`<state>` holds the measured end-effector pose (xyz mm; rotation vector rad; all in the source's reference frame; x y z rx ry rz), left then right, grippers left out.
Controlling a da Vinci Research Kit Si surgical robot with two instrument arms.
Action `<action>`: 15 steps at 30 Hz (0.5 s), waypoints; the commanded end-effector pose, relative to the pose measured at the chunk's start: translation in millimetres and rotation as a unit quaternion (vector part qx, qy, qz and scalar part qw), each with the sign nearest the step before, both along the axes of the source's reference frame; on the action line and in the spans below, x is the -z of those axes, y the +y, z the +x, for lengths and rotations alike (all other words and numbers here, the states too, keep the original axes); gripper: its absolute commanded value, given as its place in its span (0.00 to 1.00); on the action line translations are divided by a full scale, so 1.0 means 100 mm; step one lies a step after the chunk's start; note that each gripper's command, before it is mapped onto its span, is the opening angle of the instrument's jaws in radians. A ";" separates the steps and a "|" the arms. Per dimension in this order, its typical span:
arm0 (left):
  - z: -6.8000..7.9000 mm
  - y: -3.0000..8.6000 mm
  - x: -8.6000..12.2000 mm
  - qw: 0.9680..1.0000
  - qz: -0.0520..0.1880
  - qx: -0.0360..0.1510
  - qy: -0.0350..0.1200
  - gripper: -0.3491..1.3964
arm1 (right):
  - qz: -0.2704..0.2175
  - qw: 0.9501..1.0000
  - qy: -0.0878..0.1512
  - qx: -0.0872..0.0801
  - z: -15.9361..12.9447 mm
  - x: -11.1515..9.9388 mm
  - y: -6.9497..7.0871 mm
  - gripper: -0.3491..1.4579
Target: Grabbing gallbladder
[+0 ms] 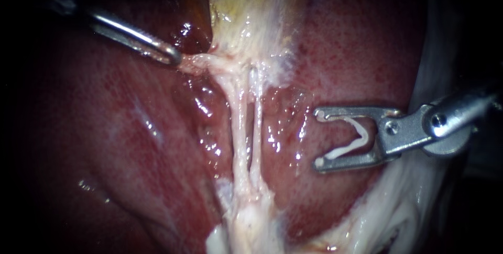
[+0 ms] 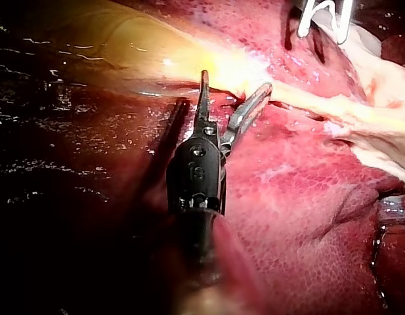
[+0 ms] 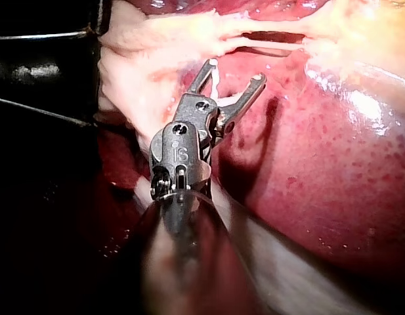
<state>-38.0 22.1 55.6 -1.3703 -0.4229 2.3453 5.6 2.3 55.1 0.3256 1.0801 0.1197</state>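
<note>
Our left instrument (image 2: 235,82) gapes at the gallbladder (image 2: 143,46) neck, gripping nothing; a shallow bite could slip or tear. Our right instrument (image 1: 317,139), jaws wide, holds a clip (image 1: 350,140).

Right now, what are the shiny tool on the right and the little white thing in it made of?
The right instrument looks like metal: polished silver-grey, with bright glints and a rivet. The white clip is probably plastic: smooth, matt and evenly white, though the look alone cannot settle it.
</note>
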 end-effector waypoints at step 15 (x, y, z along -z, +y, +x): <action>-0.007 -0.037 -0.055 0.999 0.014 0.001 0.037 0.25 | 0.000 1.000 0.000 0.000 0.000 0.000 0.000 0.46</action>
